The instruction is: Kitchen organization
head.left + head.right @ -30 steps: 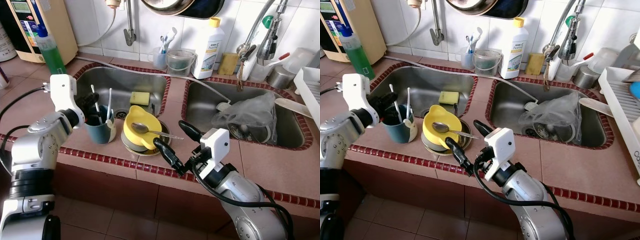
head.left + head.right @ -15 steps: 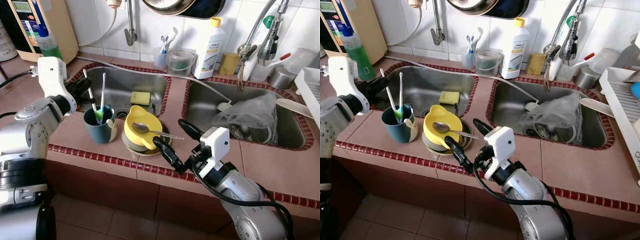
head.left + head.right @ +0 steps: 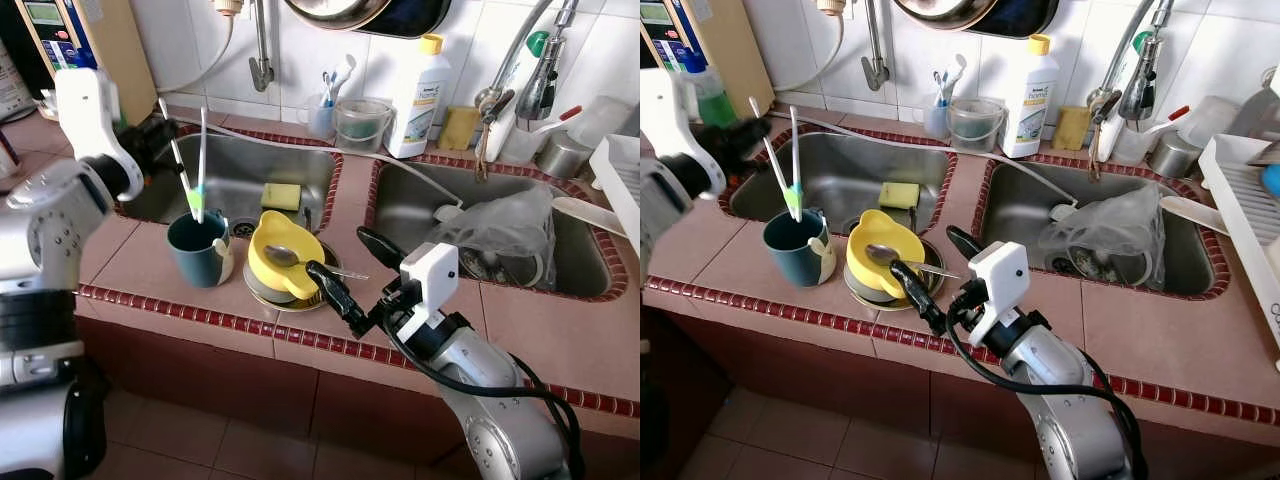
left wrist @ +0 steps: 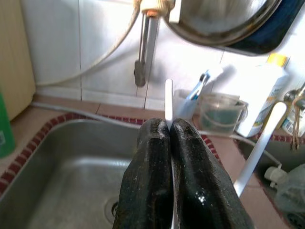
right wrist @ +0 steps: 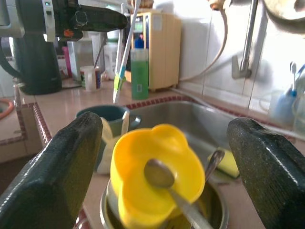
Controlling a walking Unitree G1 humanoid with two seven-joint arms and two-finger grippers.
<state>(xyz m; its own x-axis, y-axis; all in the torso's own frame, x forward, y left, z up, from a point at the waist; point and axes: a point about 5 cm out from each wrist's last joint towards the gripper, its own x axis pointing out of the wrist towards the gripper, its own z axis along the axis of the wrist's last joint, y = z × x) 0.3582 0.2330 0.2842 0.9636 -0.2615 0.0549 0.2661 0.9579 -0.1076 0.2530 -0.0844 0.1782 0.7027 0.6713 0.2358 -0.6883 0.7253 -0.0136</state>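
Left gripper (image 3: 160, 128) holds two toothbrushes (image 3: 192, 160) above the blue cup (image 3: 198, 249); right gripper (image 3: 345, 272) waits open by the yellow bowl (image 3: 281, 253).

The left gripper is raised over the left sink (image 3: 255, 165), its jaws pressed together on one white handle, the other outside the fingers, as far as the close wrist view lets me judge; the brushes hang down with their green-tipped ends just above the cup's mouth, apart from it. The cup stands on the tiled counter (image 3: 140, 262) at the near edge of the left sink, just left of the yellow bowl. That bowl sits in a metal dish (image 3: 262, 291) with a spoon (image 3: 293, 259) lying across it. The right gripper is low at the counter's near edge, jaws wide apart, one finger on either side of the bowl's right part, touching nothing. A yellow sponge (image 3: 279, 195) lies in the sink beyond the bowl.
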